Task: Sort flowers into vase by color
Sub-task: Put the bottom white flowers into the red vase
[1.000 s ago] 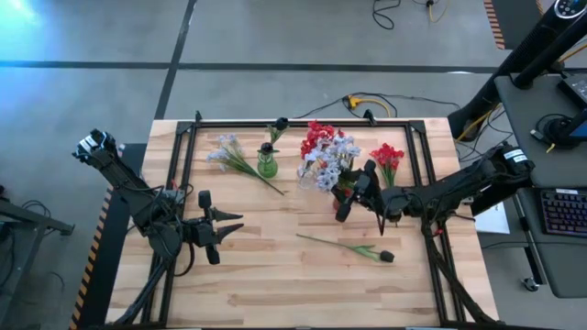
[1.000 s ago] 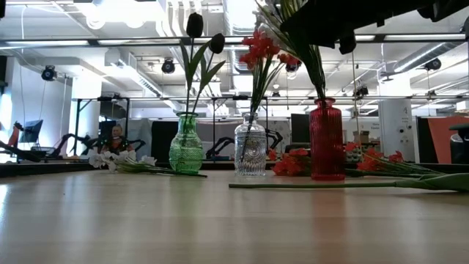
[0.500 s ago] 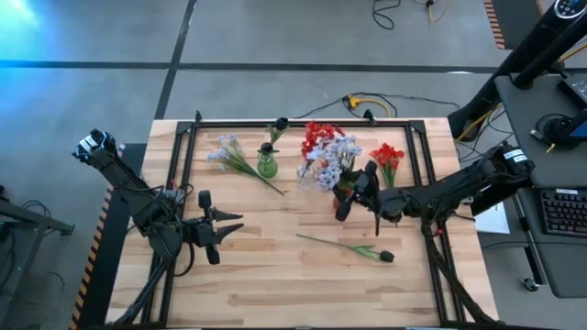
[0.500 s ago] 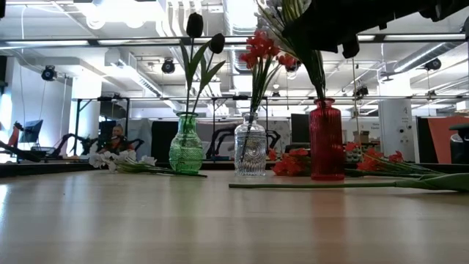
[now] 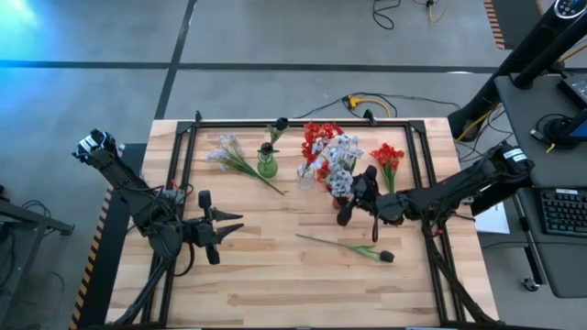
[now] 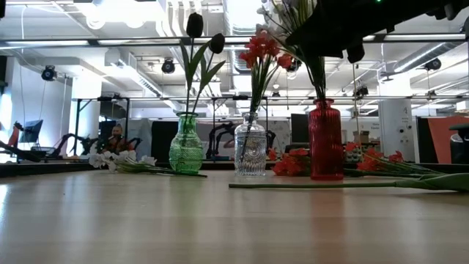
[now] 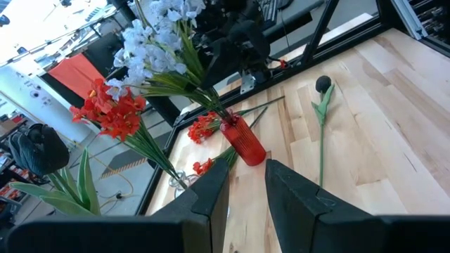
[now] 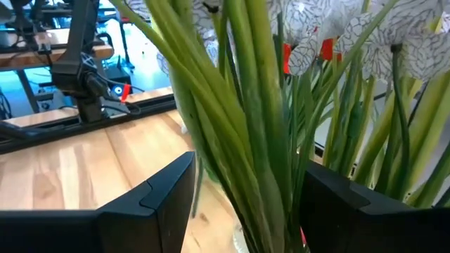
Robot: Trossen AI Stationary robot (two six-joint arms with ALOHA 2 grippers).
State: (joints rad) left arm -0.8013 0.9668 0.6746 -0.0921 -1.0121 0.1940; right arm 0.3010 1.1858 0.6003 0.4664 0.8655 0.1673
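The right gripper [image 5: 353, 197] sits above the red vase [image 6: 326, 139], right of the desk's middle, its fingers [image 8: 151, 200] part open around the green stems of a pale blue-white spray [image 5: 341, 156] whose lower stem ends stand in the neck of that vase. In the right wrist view the stems [image 8: 253, 119] run up between the two dark fingers, with white veined blossoms above. Seen from table height, the spray's leaves rise out of the red vase into the dark arm overhead.

Just beside the red vase, toward the left edge, stands a clear glass vase [image 6: 250, 144] with a red spray [image 6: 262, 50] in it. Further left is a green vase [image 6: 186, 144] carrying dark near-black buds [image 6: 195, 25] on tall stems.

Loose flowers lie on the desk [image 5: 275, 275]. A white spray [image 5: 227, 156] lies near the far edge, left of the green vase. A bunch of red blossoms [image 5: 387, 158] lies near the far right, beside the right arm. A single dark bud on a long green stem [image 5: 353, 247] lies toward the near edge, in front of the right gripper.

The left gripper [image 5: 229, 227] waits over the left part of the desk, well apart from the vases, its fingers [image 7: 211, 197] a little apart and holding nothing.
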